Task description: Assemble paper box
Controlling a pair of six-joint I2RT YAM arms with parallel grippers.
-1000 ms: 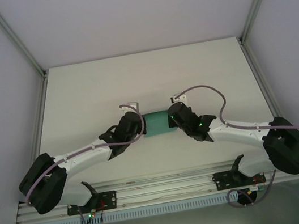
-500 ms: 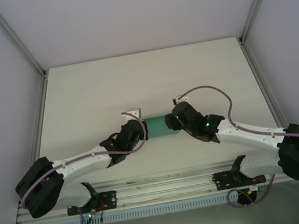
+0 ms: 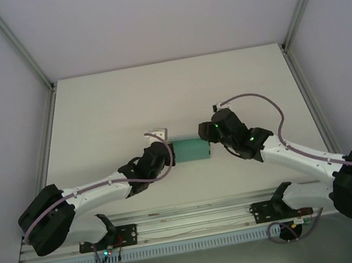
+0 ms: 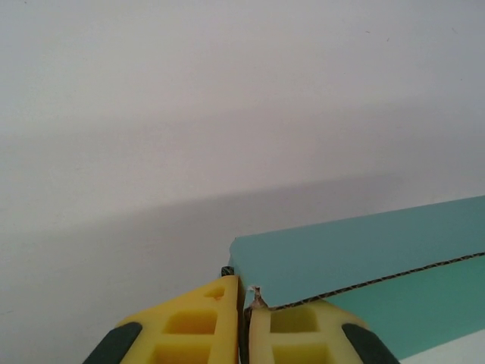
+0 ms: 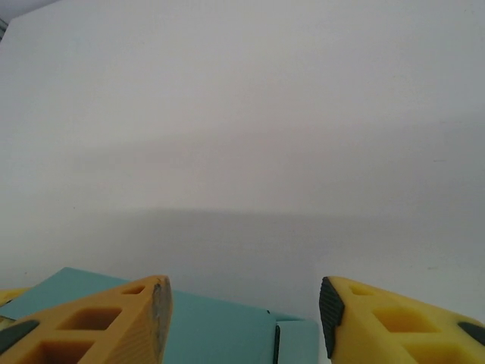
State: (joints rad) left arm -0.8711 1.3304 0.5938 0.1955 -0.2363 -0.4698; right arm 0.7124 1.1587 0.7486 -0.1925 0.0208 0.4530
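Teal paper box pinched at one end, above mid-surface.
Top view: the paper box (image 3: 190, 149) hung between both arms above the white surface (image 3: 156, 94). Left wrist view: the left jaws, yellow fingers (image 4: 201, 322) pressed together, clamped the box's raw corrugated edge. Right wrist view: the right jaws gaped wide above its other end. The thin matte card looked light, bendable and easily creased, so edges near folds seemed the safest holds.

Soft even overhead light, faint diffuse shadows; wrist views sharp, no glare.
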